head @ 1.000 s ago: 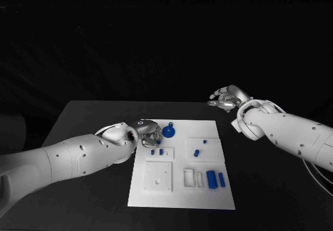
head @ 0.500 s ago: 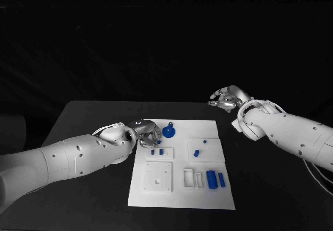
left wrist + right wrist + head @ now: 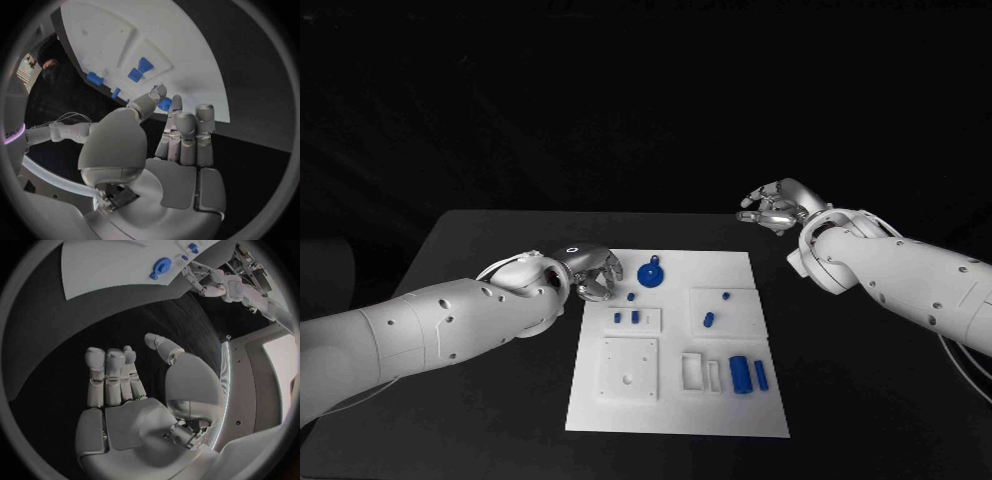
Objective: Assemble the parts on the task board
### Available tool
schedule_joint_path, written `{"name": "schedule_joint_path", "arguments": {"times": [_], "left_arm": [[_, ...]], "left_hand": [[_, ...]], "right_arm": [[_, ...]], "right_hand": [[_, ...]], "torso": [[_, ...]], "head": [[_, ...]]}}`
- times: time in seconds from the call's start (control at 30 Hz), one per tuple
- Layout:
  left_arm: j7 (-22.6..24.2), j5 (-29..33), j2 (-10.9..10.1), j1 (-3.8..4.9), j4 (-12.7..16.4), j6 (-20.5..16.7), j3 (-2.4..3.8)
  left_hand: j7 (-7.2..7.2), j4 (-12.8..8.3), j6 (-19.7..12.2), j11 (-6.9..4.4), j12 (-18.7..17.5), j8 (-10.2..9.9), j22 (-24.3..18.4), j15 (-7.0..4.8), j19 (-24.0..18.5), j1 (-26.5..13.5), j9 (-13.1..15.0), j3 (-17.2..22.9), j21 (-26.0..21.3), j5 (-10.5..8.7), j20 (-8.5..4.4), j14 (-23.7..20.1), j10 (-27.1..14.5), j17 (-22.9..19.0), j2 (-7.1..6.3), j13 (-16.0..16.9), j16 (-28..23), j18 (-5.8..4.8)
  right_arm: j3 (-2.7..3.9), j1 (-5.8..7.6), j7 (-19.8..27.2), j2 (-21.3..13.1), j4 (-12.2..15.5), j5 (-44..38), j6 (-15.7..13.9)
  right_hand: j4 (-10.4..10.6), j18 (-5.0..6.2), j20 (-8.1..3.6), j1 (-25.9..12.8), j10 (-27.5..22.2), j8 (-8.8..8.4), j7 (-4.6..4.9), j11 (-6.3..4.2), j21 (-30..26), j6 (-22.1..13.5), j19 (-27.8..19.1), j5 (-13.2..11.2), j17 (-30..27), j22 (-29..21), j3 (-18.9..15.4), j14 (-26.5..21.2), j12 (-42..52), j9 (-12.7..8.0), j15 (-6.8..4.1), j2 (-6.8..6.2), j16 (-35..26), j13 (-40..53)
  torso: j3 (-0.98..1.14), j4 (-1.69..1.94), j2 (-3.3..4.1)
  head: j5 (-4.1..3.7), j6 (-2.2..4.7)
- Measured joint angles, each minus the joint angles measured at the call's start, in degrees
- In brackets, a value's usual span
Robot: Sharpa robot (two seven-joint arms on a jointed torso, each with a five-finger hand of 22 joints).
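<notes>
1. The left hand (image 3: pixel 589 273) is at the far left corner of the task board (image 3: pixel 678 418); its fingers are apart and it holds nothing, as the left wrist view shows.
2. A tiny blue part (image 3: pixel 630 296) lies on the board just beside this hand; I think the step now is to draw the hand back, leaving the small part on the board.
3. To do that well, the hand should move away, clear of the small part, and not bump the two blue pegs (image 3: pixel 626 316) that stand in the white block close by.
4. Going on to the right, the round blue part with a tab (image 3: pixel 651 272) lies near the far edge of the board.
5. Next come a small blue stub (image 3: pixel 727 295) and a short blue roller (image 3: pixel 708 320) on a raised white tile near the right edge.
6. Near the right edge, closer to the robot, a thick blue cylinder (image 3: pixel 738 373) and a thin blue bar (image 3: pixel 760 374) lie side by side.
7. So I count eight blue parts; one round, one tiny, two pegs, one stub, one roller, one thick, one thin.
8. The right hand (image 3: pixel 773 207) is lifted over the black table (image 3: pixel 488 235) past the board's far right corner; it holds nothing and its fingers are loosely bent.
</notes>
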Motion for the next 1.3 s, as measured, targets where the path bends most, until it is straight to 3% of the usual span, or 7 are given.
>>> {"name": "schedule_joint_path", "arguments": {"times": [0.13, 0.37, 0.47, 0.6, 0.83, 0.9, 1.3], "left_arm": [[0.9, 3.1, -1.8, 0.07, 0.8, -1.1, 1.22], [2.6, 12.5, -4.1, 1.22, 3.0, -3.0, 2.21], [3.2, 17.1, -4.9, 1.55, 4.0, -3.4, 2.30], [3.9, 24.3, -5.6, 1.59, 5.4, -3.5, 2.30], [7.7, 38.0, -6.2, 1.59, 7.3, -3.4, 2.26], [9.4, 41.8, -6.4, 1.59, 7.4, -3.2, 2.26], [16.8, 53.0, -7.7, 1.60, 9.1, -1.9, 2.24]], "left_hand": [[1.20, -0.2, 1.9, -0.50, 0.7, 1.4, 0.0, 0.01, 0.0, 0.4, 0.6, 0.2, 0.0, 0.00, 0.00, 0.0, 1.2, -0.1, 0.40, 0.5, -0.2, 0.02], [1.15, -0.2, 2.4, -0.69, 0.8, 1.6, 0.0, -0.23, -0.3, 0.3, 0.7, 0.2, -0.4, 0.00, 0.29, -0.2, 1.6, -0.5, 1.10, 0.9, -1.3, 0.36], [0.96, -0.2, 2.6, -0.69, 0.8, 1.9, 0.0, -0.23, -0.5, 0.5, 0.7, 0.2, -0.4, 0.00, 0.15, -0.2, 1.6, -0.6, 1.35, 0.9, -1.3, 0.39], [1.15, -0.2, 2.8, -0.69, 0.8, 1.9, 0.0, -0.23, -0.6, 0.1, 0.7, 0.2, -0.7, 0.00, 0.18, -0.2, 1.6, -0.7, 1.75, 1.0, -1.5, 0.38], [0.94, 0.3, 3.0, -0.36, 0.8, 2.2, -0.2, 0.11, -2.6, -1.6, 0.8, -0.3, -2.7, 0.01, 0.45, -2.2, 1.2, -2.0, 2.78, 1.3, -4.5, 0.41], [0.94, 0.3, 3.0, -0.07, 0.6, 2.2, -0.9, 0.31, -3.6, -1.9, 0.8, -0.3, -4.1, 0.01, 0.70, -3.0, 0.9, -3.0, 3.01, 1.5, -6.7, 0.41], [1.46, -0.2, 2.5, 0.82, 0.1, 2.5, -3.1, 1.44, -7.2, -3.2, 1.0, -0.8, -9.1, -0.35, 1.61, -6.4, -0.4, -6.4, 3.34, 1.7, -15.6, 0.46]], "right_arm": [[0.00, -0.01, 0.9, -0.7, 0.8, 0.1, 0.5], [-0.07, -0.49, 2.7, -2.3, 3.1, 0.2, 1.6], [-0.16, -0.88, 3.4, -2.9, 4.2, 0.0, 2.0], [-0.37, -1.35, 4.1, -3.8, 5.7, -1.1, 2.7], [-1.39, -2.16, 4.5, -5.1, 8.2, -7.8, 5.0], [-1.66, -2.38, 4.5, -5.2, 8.9, -10.6, 5.7], [-3.66, -4.10, 1.8, -5.0, 11.0, -26.6, 9.3]], "right_hand": [[-1.1, 0.01, -0.23, 0.8, 0.0, 0.00, 0.09, 0.00, -0.4, 0.1, -0.2, -0.9, 0.0, 0.1, 0.6, 0.0, 0.0, 0.2, 0.01, 0.84, -0.3, -0.2], [-3.7, 0.00, 1.04, 2.4, -1.6, 0.25, 0.01, -0.14, -1.6, 0.4, -2.5, -3.0, -0.1, 0.2, 1.9, -1.7, -1.6, 0.2, 0.16, 1.89, -1.7, -1.5], [-4.9, 0.08, 1.79, 2.9, -2.8, 0.24, 0.01, 0.08, -2.2, 0.4, -3.7, -4.4, -0.3, 0.2, 3.0, -2.8, -4.6, 0.2, 0.52, 2.10, -2.4, -3.9], [-5.9, 1.51, 1.87, 3.7, -5.8, 0.25, 0.45, 0.74, -2.7, 0.8, -4.3, -6.1, -0.4, 0.7, 4.7, -3.6, -16.5, 0.3, 1.04, 1.94, -2.6, -12.6], [-6.7, 1.82, 1.71, 5.3, -1.8, 1.60, 1.78, 1.82, -2.8, 1.5, -3.8, -9.6, -0.7, 1.2, 6.4, -3.0, -35.8, 1.0, 1.88, 2.22, -2.7, -27.2], [-6.9, 1.82, 1.77, 5.9, -0.1, 2.02, 1.59, 2.04, -3.2, 2.2, -3.1, -10.0, -1.0, 1.3, 6.7, -2.6, -40.3, 1.4, 2.26, 2.20, -2.8, -30.1], [-7.0, 1.81, 1.64, 7.5, 2.2, 2.66, 1.29, 2.94, -3.2, 3.2, -0.4, -11.4, -1.6, 1.9, 7.5, 0.2, -49.3, 2.0, 3.06, 0.59, -1.7, -35.5]], "torso": [[0.01, 0.00, 0.00], [0.08, -0.01, -0.08], [0.08, -0.03, -0.08], [0.08, -0.05, -0.08], [0.04, -0.12, -0.05], [0.03, -0.12, -0.04], [0.00, -0.02, -0.04]], "head": [[-0.05, 0.15], [0.00, 0.66], [0.01, 0.88], [-0.19, 1.17], [-1.06, 1.62], [-1.32, 1.70], [-2.67, 2.01]]}}
